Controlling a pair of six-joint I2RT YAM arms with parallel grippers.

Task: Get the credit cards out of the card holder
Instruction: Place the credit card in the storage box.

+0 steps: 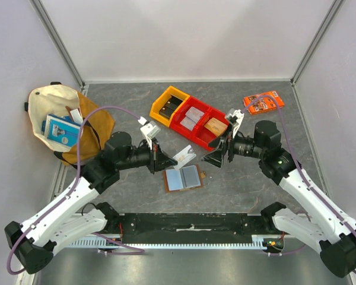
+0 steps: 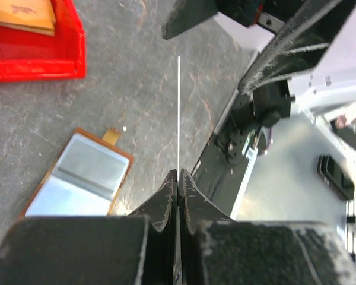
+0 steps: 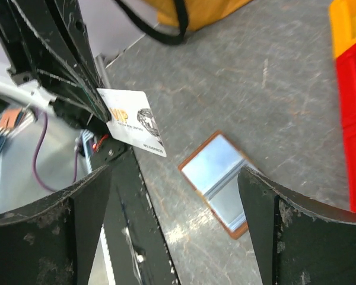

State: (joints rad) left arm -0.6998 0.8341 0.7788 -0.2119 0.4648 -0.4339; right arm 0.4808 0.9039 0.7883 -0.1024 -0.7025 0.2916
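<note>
The card holder (image 1: 183,178) lies open on the table (image 1: 243,178), just behind it the left gripper (image 2: 178,178) pinches one credit card (image 3: 135,122), seemingly white with gold lettering, and the right gripper (image 3: 173,175) beside it gapes wide, empty.

The left arm (image 1: 59,214) and right arm (image 1: 311,196), either side of the black mounting rail (image 1: 190,224), have white shell links, black joints and a purple cable (image 1: 78,148) each. A green light (image 1: 279,160) glows on the arm right of the rail. The right gripper (image 3: 175,173) has black, wedge-shaped fingers (image 3: 53,231), scuffed grey at the edges.
</note>
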